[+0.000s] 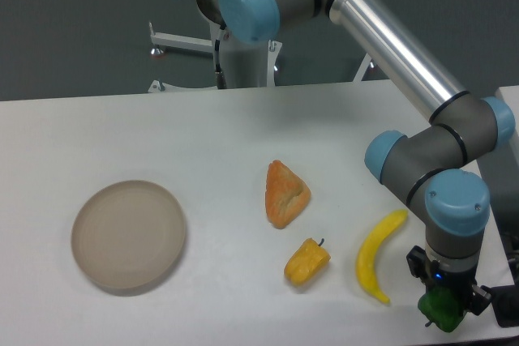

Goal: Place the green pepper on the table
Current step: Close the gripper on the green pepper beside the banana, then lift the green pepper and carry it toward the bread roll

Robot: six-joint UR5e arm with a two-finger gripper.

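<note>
We list: the table (203, 131), white, bearing all items. The plate (128, 236), round, beige, at left. The banana (378, 255), yellow, right. The orange wedge (285, 193), centre. The yellow pepper (306, 262), just below it. The green pepper (439, 308), bottom right, clamped in the gripper (444, 301), near the table's edge.
</note>
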